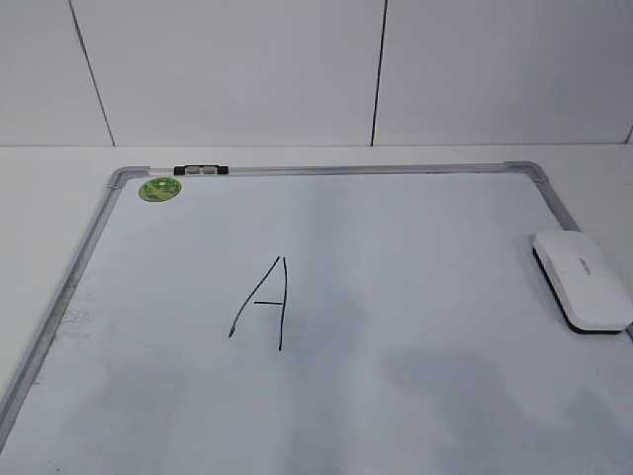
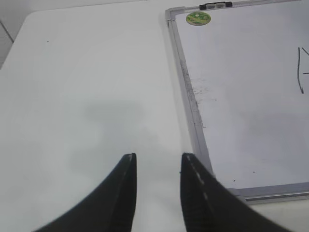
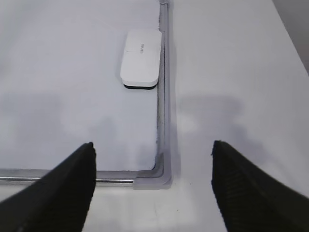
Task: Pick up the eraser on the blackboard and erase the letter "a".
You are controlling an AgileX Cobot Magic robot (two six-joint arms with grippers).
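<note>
The blackboard is a white board with a silver-grey frame and a green sticker. A tall capital "A" is drawn near its middle. No small letter "a" shows on it. The eraser lies flat at the board's right edge; it also shows in the right wrist view, beside the frame. My right gripper is open and empty, above the board's near right corner. My left gripper is open and empty, over the table left of the board. Neither gripper shows in the exterior view.
The board lies on a white table. A small black and white clip sits on the board's far frame. A white panelled wall stands behind. Faint grey smudges mark the board near its left frame.
</note>
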